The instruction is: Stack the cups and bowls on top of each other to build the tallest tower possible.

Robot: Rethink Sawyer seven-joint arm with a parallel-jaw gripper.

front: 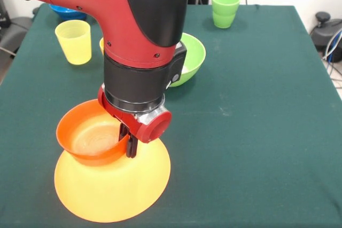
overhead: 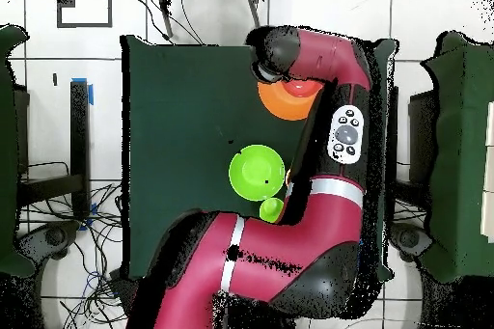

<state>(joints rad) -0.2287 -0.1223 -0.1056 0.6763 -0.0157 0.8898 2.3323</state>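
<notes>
Your gripper [front: 131,143] pinches the small orange bowl's [front: 91,140] rim atop the inverted big bowl [front: 115,188]; centre it, then release.

Small bowl [front: 93,138] upright on the overturned big bowl [front: 112,185], front left. Medium bowl [front: 188,60] behind. Single cup [front: 74,41] far left; stacked cups [front: 225,8] far right.

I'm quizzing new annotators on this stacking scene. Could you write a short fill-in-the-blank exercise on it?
1. The small orange-red bowl sits on the upturned large ____ bowl.
2. The gripper grips that small bowl's ____.
3. The yellow cup stands ____ on the table.

Missing words: orange; rim; upright
</notes>
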